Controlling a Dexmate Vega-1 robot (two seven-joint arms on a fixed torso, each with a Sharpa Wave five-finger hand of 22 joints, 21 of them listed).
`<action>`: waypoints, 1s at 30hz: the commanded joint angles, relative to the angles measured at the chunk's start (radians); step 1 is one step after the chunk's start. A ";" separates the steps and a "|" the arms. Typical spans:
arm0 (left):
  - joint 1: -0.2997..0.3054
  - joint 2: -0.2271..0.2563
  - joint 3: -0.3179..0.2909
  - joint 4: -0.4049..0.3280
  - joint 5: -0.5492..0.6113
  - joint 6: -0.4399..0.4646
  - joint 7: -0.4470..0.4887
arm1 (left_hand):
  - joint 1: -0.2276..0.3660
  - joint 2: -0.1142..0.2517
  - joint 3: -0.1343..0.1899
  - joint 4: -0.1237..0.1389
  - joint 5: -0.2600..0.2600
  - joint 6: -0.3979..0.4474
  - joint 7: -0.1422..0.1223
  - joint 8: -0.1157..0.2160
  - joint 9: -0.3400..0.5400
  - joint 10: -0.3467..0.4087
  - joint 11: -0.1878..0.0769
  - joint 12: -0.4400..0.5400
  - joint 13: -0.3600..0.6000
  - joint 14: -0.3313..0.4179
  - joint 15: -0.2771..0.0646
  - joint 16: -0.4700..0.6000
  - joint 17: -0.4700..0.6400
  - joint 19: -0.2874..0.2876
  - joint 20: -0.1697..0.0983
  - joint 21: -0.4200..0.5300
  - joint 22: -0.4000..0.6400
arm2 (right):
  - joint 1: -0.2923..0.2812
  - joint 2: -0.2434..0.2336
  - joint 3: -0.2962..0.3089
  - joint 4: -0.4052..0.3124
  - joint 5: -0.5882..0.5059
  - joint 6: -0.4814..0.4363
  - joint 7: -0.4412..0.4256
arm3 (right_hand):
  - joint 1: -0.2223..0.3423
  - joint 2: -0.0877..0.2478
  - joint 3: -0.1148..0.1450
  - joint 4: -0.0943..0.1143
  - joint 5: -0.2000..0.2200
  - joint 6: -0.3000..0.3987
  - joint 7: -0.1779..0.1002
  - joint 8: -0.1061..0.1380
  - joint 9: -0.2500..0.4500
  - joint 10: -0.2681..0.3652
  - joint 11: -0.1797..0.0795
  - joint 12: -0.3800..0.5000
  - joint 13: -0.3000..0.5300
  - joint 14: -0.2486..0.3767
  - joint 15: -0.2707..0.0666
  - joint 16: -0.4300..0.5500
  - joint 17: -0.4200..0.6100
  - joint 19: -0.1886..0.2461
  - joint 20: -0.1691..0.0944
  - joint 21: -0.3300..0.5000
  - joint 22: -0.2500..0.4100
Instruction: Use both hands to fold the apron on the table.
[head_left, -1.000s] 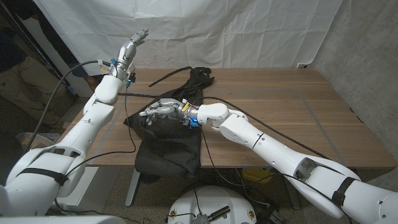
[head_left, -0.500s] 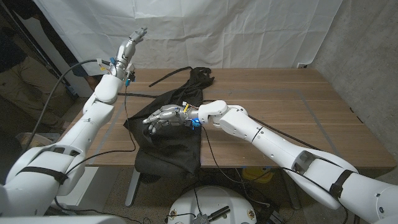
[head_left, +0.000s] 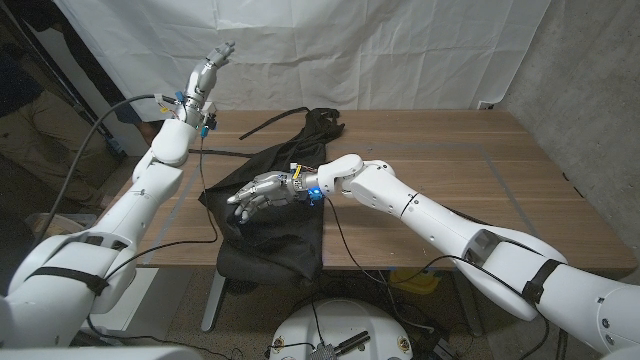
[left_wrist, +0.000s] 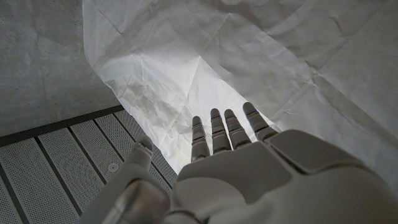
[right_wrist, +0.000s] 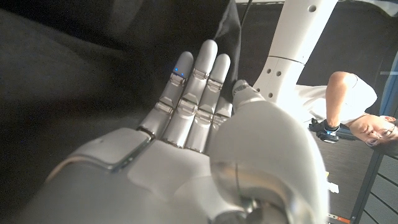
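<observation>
The black apron (head_left: 290, 185) lies crumpled on the left half of the wooden table (head_left: 480, 180). Its lower part hangs over the front edge, and a strap (head_left: 268, 123) trails towards the back. My right hand (head_left: 258, 192) is over the apron's left part with its fingers stretched out and nothing held. In the right wrist view the same hand (right_wrist: 186, 118) has straight fingers close above the black cloth (right_wrist: 68, 81). My left hand (head_left: 212, 62) is raised high above the table's back left corner, open. In the left wrist view that hand (left_wrist: 230, 149) points at the white sheet.
A white sheet (head_left: 350, 50) hangs behind the table. Black cables (head_left: 205, 190) run along my left arm and across the table's left part. A person (right_wrist: 348, 99) stands off the table's left side, also seen as a person (head_left: 30, 120) at the head view's left edge.
My right hand's fingers stayed in much the same pose, and it slid slightly left and towards the front edge over the apron. The left arm stayed raised.
</observation>
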 joint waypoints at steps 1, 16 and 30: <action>-0.006 0.006 0.007 -0.010 0.007 0.013 0.001 | 0.006 0.002 -0.002 0.001 0.007 -0.007 0.003 0.000 -0.001 -0.005 0.002 0.003 0.000 0.000 -0.001 0.002 -0.001 0.003 0.001 -0.001 0.003 | 0.060 0.037 -0.008 0.122 0.021 0.027 0.177 | -0.112 -0.036 -0.039 0.054 -0.007 -0.054 0.021 -0.050 0.001 -0.089 0.061 -0.059 -0.026 -0.059 0.044 -0.048 -0.042 -0.032 0.021 0.007 -0.004; -0.012 0.005 0.002 -0.007 0.007 0.009 0.013 | 0.010 0.005 -0.001 -0.001 0.007 -0.012 0.001 -0.001 -0.001 -0.012 -0.003 0.002 0.000 -0.006 -0.003 0.001 -0.001 0.004 -0.002 -0.002 0.002 | 0.117 0.154 0.027 0.403 0.088 0.156 0.521 | -0.604 -0.157 -0.293 0.182 0.037 -0.329 0.131 -0.120 0.003 -0.313 0.153 -0.315 -0.077 -0.344 0.255 -0.237 -0.204 -0.127 0.121 -0.081 -0.014; -0.005 0.012 -0.001 -0.034 0.012 0.014 0.023 | 0.013 0.007 0.000 -0.004 0.007 -0.012 -0.001 -0.001 -0.001 -0.014 -0.005 0.002 0.000 -0.005 -0.005 0.002 -0.002 0.007 -0.004 -0.003 0.002 | 0.170 0.137 -0.019 0.363 0.054 0.067 0.593 | -0.833 -0.114 -0.409 0.163 0.098 -0.709 0.062 -0.119 0.000 -0.593 0.176 -0.369 -0.082 -0.684 0.329 -0.288 -0.364 -0.257 0.187 -0.272 -0.016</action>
